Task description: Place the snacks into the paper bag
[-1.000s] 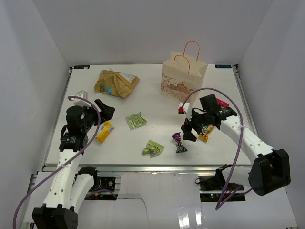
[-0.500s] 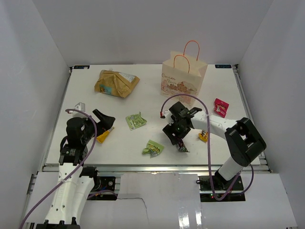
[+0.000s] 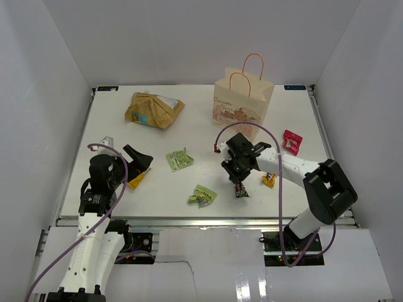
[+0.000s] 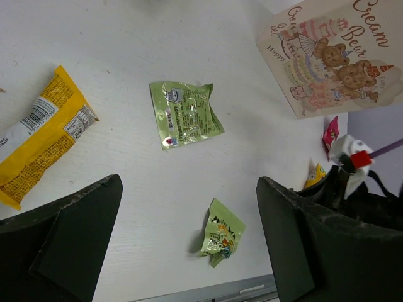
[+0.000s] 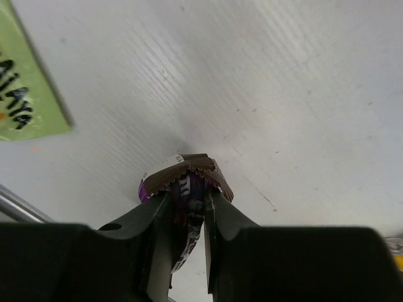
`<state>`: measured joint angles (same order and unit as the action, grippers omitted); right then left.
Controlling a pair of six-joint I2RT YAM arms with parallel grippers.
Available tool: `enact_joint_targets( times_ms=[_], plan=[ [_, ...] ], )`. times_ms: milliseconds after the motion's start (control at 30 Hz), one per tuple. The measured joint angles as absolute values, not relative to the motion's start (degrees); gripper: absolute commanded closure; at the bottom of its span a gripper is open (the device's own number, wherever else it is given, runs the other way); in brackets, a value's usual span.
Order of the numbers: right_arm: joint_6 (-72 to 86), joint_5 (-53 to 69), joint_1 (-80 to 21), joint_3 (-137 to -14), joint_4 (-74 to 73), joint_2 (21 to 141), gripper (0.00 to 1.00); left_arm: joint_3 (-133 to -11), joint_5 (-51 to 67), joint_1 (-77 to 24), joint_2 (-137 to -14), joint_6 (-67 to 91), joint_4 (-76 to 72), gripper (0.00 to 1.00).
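The upright paper bag [image 3: 242, 100] stands well beyond the right gripper [image 3: 239, 184]. The crinkly tan-gold snack bag [image 3: 153, 109] lies well beyond the left gripper [image 3: 135, 162], whose jaws gape wide, with one yellow bar [image 4: 41, 135] just beside one finger and a green packet [image 4: 182, 115] ahead of the gap. The right gripper's jaws stand narrow, pinched on the purple packet [image 5: 186, 179], with a second green packet [image 3: 202, 195] near on one side of them, a second yellow bar [image 3: 269, 180] near on the other, and the red-pink packet [image 3: 291, 139] farther off that way.
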<state>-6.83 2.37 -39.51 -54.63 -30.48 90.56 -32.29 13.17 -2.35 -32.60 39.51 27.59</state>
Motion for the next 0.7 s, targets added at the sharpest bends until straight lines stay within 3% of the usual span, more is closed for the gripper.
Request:
enact_joint_targets(
  times_ms=[133, 267, 500, 700],
  plan=[
    [-13.7, 4.7, -38.4, -58.9, -31.7, 84.5, 0.89, -32.1, 14.1, -2.3, -33.8, 39.5, 27.2, 0.02],
    [-21.2, 10.1, -32.2, -72.1, -31.1, 82.4, 0.89, -31.2, 15.3, -2.3, -35.8, 39.5, 26.5, 0.02],
    [-24.8, 16.2, -19.3, -101.8, -26.9, 85.8, 0.89, -30.3, 16.8, -2.3, -38.0, 39.5, 25.4, 0.02],
    [-24.1, 14.9, -18.0, -113.8, -21.3, 90.8, 0.89, -30.3, 17.4, -2.3, -38.4, 39.5, 24.4, 0.02]
  ],
)
